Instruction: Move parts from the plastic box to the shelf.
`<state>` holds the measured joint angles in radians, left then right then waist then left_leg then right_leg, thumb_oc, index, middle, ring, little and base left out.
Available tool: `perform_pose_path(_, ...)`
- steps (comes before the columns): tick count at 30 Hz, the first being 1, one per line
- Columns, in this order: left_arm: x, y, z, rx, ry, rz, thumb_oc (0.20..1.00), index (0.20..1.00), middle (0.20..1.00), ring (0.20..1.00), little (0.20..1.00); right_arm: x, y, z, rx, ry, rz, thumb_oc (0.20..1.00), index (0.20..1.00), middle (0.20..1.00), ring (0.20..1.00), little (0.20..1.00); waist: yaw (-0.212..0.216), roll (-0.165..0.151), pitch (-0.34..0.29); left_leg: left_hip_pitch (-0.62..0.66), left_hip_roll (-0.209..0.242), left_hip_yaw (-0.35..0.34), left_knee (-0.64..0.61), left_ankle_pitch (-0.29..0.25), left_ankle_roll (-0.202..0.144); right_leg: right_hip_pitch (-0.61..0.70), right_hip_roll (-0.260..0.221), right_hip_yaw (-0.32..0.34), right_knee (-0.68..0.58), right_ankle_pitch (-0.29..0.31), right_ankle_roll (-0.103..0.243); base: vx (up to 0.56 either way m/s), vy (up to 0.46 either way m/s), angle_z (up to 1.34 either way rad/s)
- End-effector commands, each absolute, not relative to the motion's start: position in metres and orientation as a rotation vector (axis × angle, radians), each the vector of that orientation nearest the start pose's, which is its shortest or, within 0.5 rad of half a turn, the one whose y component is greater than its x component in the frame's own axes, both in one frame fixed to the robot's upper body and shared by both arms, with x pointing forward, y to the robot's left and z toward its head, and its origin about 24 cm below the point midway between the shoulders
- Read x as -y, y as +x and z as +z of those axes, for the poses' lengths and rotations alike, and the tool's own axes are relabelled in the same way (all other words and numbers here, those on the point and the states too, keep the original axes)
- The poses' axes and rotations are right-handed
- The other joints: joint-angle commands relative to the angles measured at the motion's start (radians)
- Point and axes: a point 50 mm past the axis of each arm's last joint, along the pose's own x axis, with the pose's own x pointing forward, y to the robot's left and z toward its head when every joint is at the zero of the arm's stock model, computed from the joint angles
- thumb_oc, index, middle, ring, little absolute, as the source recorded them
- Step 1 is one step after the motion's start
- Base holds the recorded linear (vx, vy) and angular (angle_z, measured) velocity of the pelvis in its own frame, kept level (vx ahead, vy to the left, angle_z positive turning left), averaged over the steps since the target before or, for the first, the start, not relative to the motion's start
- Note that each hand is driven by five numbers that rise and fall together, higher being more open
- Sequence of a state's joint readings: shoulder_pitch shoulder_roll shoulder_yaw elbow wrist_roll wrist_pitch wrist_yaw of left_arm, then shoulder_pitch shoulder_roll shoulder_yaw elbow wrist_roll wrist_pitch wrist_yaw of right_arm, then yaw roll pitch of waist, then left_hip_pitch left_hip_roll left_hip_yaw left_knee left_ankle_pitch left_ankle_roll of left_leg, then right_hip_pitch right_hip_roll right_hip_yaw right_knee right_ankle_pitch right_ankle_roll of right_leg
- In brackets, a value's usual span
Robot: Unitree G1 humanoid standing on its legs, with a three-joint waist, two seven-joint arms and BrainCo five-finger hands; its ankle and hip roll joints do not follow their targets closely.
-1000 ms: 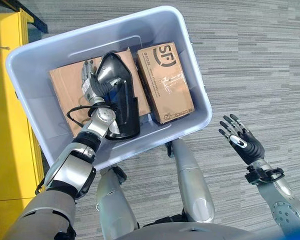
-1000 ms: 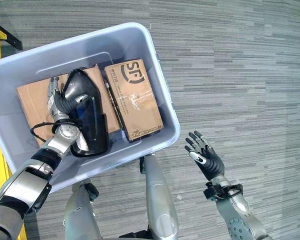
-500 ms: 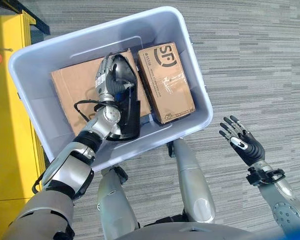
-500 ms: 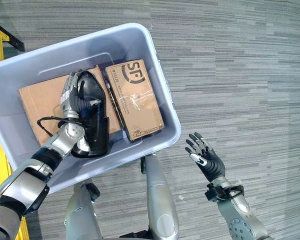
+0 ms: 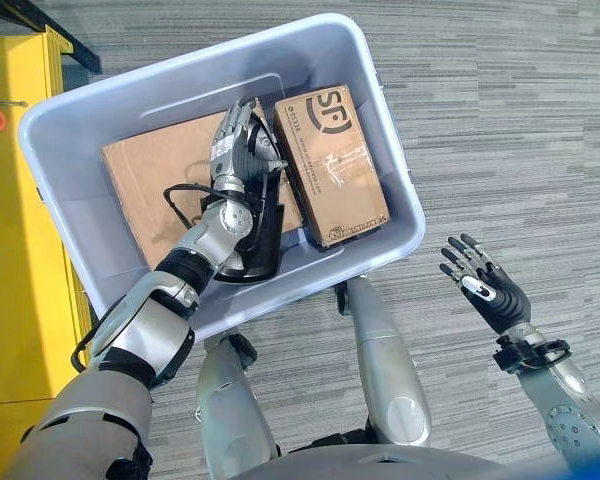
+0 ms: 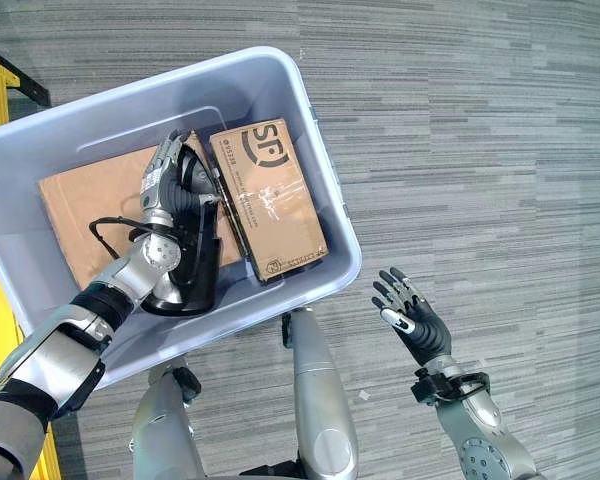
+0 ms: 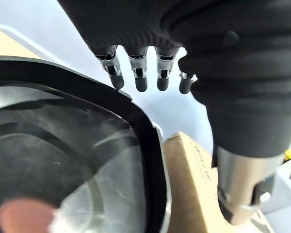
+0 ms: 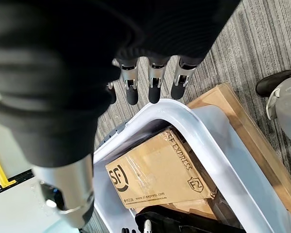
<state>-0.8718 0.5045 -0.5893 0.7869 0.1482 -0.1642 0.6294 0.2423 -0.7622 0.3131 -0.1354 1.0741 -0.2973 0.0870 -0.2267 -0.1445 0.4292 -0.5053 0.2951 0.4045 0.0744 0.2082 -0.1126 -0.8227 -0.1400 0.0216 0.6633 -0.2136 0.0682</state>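
Resting in the plastic box [image 5: 380, 140], upper left of frame: black part [image 5: 255, 235] beside two cardboard boxes [image 5: 330, 165]. Left hand [image 5: 238, 150] moving just above the part, fingers relaxed, not gripping. Right hand [image 5: 485, 285], lower right, fingers spread, empty.

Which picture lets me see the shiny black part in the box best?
The left eye view: the black part shows only partly between the two cardboard boxes, with the left hand over its top end. The right eye view shows much the same. The left wrist view shows its rim close up; the right wrist view catches an edge.
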Motion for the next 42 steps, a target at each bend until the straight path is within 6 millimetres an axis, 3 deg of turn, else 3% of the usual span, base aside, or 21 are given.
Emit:
perform_pose_path(1, -0.172, 0.379, 0.181, 0.592, 0.811, 0.267, 1.000, 1.000, 1.000, 1.000, 1.000, 0.231, 0.193, 0.053, -0.031, 0.371, 0.199, 1.000, 1.000, 1.000, 1.000, 1.000, -0.021, -0.006, 0.012, 0.071, 0.106, -0.085, 0.134, -0.134, -0.098, 0.174, -0.025, 0.024, -0.362, 0.304, 0.095, 0.00, 0.000, 0.00)
perform_pose_path(2, -0.168, 0.370, 0.195, 0.689, 0.803, 0.250, 1.000, 1.000, 1.000, 1.000, 1.000, 0.231, 0.192, 0.053, -0.027, 0.377, 0.193, 1.000, 1.000, 1.000, 1.000, 1.000, -0.014, 0.001, 0.016, 0.072, 0.104, -0.088, 0.131, -0.136, -0.097, 0.178, -0.027, 0.023, -0.364, 0.303, 0.095, 0.00, 0.000, 0.00)
perform_pose_path(4, -0.169, 0.365, 0.200, 0.732, 0.827, 0.247, 1.000, 1.000, 1.000, 1.000, 1.000, 0.231, 0.192, 0.053, -0.026, 0.380, 0.191, 1.000, 1.000, 1.000, 1.000, 1.000, -0.011, 0.003, 0.018, 0.073, 0.103, -0.089, 0.130, -0.136, -0.097, 0.180, -0.029, 0.021, -0.364, 0.302, 0.095, 0.00, 0.000, 0.00)
perform_pose_path(5, -0.175, 0.351, 0.210, 0.831, 0.898, 0.248, 1.000, 1.000, 1.000, 1.000, 1.000, 0.232, 0.190, 0.052, -0.024, 0.386, 0.180, 1.000, 1.000, 1.000, 1.000, 1.000, 0.003, 0.013, 0.024, 0.073, 0.101, -0.091, 0.128, -0.137, -0.097, 0.183, -0.033, 0.019, -0.364, 0.299, 0.095, 0.00, 0.000, 0.00)
perform_pose_path(8, -0.182, 0.340, 0.209, 0.855, 0.920, 0.249, 1.000, 1.000, 1.000, 1.000, 1.000, 0.232, 0.190, 0.051, -0.023, 0.386, 0.172, 1.000, 1.000, 1.000, 1.000, 1.000, 0.008, 0.018, 0.028, 0.074, 0.099, -0.092, 0.129, -0.139, -0.096, 0.187, -0.035, 0.017, -0.364, 0.297, 0.095, 0.00, 0.001, 0.02)
perform_pose_path(17, -0.202, 0.280, 0.212, 0.987, 0.912, 0.279, 1.000, 1.000, 1.000, 1.000, 1.000, 0.236, 0.188, 0.053, -0.007, 0.376, 0.130, 1.000, 1.000, 1.000, 1.000, 1.000, 0.051, 0.035, 0.046, 0.081, 0.091, -0.100, 0.126, -0.149, -0.089, 0.203, -0.046, 0.010, -0.366, 0.288, 0.093, 0.00, -0.002, 0.02)
perform_pose_path(21, -0.208, 0.266, 0.212, 1.003, 0.909, 0.312, 1.000, 1.000, 1.000, 1.000, 1.000, 0.235, 0.188, 0.053, -0.005, 0.377, 0.125, 1.000, 1.000, 1.000, 1.000, 1.000, 0.057, 0.038, 0.053, 0.083, 0.086, -0.103, 0.126, -0.151, -0.086, 0.207, -0.048, 0.010, -0.366, 0.287, 0.092, 0.00, 0.000, 0.05)
perform_pose_path(24, -0.212, 0.253, 0.196, 0.932, 0.861, 0.310, 1.000, 1.000, 1.000, 1.000, 1.000, 0.235, 0.189, 0.055, 0.001, 0.372, 0.118, 1.000, 1.000, 1.000, 1.000, 1.000, 0.068, 0.043, 0.067, 0.086, 0.083, -0.107, 0.125, -0.150, -0.080, 0.216, -0.053, 0.005, -0.367, 0.287, 0.090, 0.00, -0.010, 0.06)
perform_pose_path(37, -0.216, 0.261, 0.124, 0.517, 0.735, 0.219, 1.000, 1.000, 1.000, 1.000, 1.000, 0.227, 0.197, 0.056, 0.000, 0.397, 0.134, 1.000, 1.000, 1.000, 1.000, 1.000, 0.078, 0.045, 0.084, 0.087, 0.079, -0.108, 0.131, -0.152, -0.068, 0.219, -0.053, 0.003, -0.363, 0.288, 0.086, 0.00, 0.000, 0.00)
perform_pose_path(42, -0.217, 0.260, 0.101, 0.374, 0.594, 0.199, 1.000, 1.000, 1.000, 1.000, 1.000, 0.226, 0.201, 0.058, 0.001, 0.395, 0.133, 1.000, 1.000, 1.000, 1.000, 1.000, 0.079, 0.046, 0.089, 0.084, 0.079, -0.106, 0.131, -0.148, -0.066, 0.216, -0.050, 0.003, -0.364, 0.292, 0.083, 0.00, 0.000, 0.00)
